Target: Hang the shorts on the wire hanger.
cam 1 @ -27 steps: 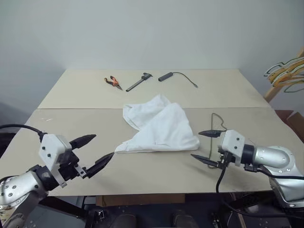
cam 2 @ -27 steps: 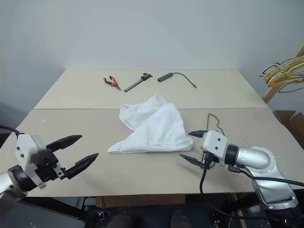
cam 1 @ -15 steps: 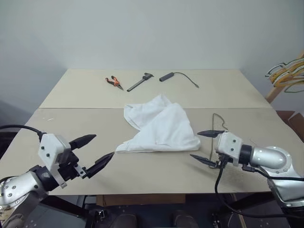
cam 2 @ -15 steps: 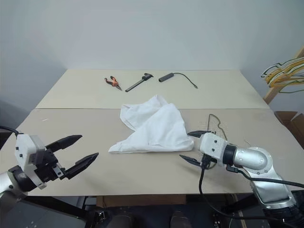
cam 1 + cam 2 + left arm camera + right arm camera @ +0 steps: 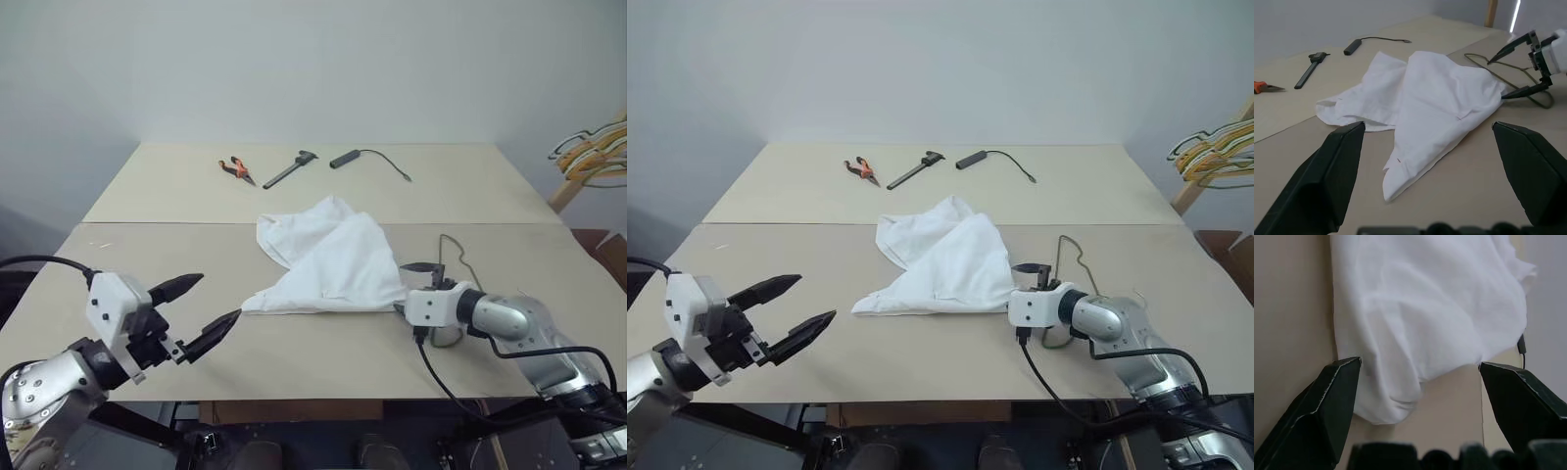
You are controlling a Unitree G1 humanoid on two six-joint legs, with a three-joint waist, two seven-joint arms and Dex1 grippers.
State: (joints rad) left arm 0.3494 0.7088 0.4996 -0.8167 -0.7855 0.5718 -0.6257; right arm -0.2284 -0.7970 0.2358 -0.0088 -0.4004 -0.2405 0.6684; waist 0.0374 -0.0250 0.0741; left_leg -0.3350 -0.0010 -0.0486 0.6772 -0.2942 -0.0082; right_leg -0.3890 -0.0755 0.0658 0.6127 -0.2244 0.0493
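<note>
My right tool (image 5: 404, 287) has slid in to the shorts' (image 5: 328, 257) edge, spread wide like the left tool (image 5: 199, 310); grab next.

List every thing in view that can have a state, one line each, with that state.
shorts: crumpled in a heap on the table, not on any hanger.
wire hanger: flat on the table right of the shorts, bare.
left gripper: open, holding nothing, short of the shorts.
right gripper: open, at the shorts' right edge, not closed on the cloth.
pliers: lying at the table's far side.
black cable: lying loose, unplugged.
</note>
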